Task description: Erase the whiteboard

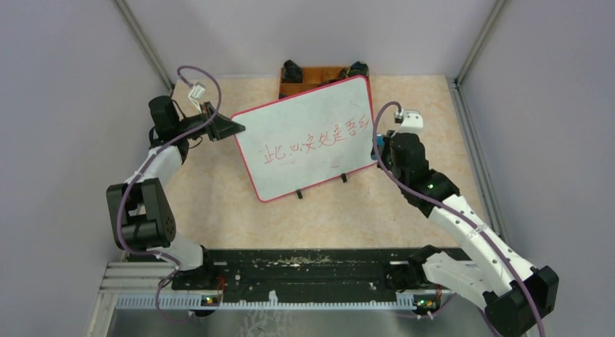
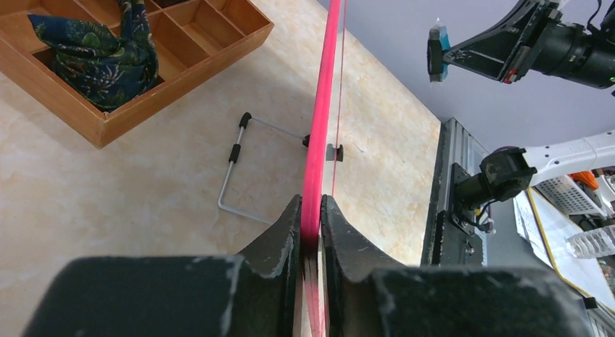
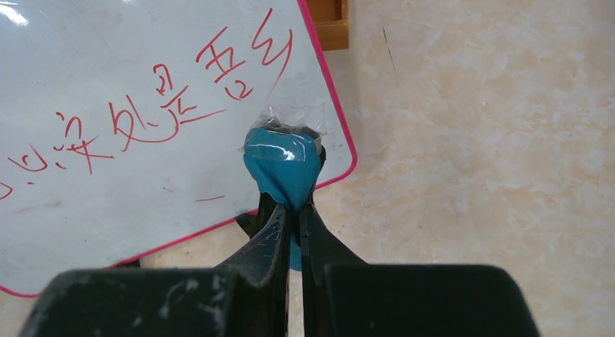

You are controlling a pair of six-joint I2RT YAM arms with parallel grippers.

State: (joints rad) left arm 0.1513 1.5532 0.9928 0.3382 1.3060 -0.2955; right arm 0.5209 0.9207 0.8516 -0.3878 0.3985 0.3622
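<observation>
The table [image 1: 217, 206] carries the whiteboard [image 1: 304, 138], which stands propped at a slant on its wire feet just in front of the wooden tray [image 1: 304, 77]. The red characters [image 1: 312, 143] are all unerased.

The left gripper [image 2: 312, 206] is clamped on the board's red rim at the left edge. Its likely purpose is to brace the board against wiping pressure.

The right gripper [image 3: 292, 210] is closed on a blue eraser [image 3: 283, 167], which projects past the fingertips toward the board's right end. The left wrist view shows the eraser apart from the board face, so wiping appears not yet begun.
</observation>
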